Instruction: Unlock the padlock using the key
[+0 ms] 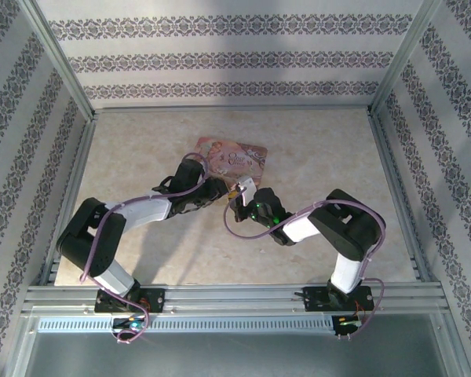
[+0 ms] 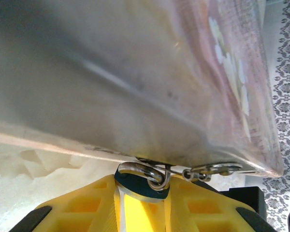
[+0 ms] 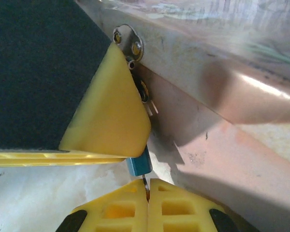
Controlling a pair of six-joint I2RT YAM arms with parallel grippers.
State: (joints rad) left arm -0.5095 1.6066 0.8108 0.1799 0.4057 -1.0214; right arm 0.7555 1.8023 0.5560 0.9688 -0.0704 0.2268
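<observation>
The blue-teal padlock (image 2: pixel 135 187) hangs by its silvery shackle (image 2: pixel 152 173) from the hasp of the pink tin (image 2: pixel 150 82). My left gripper (image 2: pixel 144 182) is opening around the padlock's body, one yellow finger on each side. From the right wrist, the padlock's lower end (image 3: pixel 138 164) sticks out under the left gripper's finger (image 3: pixel 111 111). My right gripper (image 3: pixel 148 183) is shut on the key (image 3: pixel 145 180), whose thin blade points up into the padlock's underside. From above, both grippers meet at the tin's near edge, left (image 1: pixel 222 188) and right (image 1: pixel 242 201).
The pink illustrated tin (image 1: pixel 234 157) lies mid-table, its metal side (image 3: pixel 222 96) close beside both grippers. A small riveted hasp plate (image 3: pixel 128 41) sits on the tin's wall. Metal rails (image 1: pixel 392 204) and patterned walls frame the table on three sides.
</observation>
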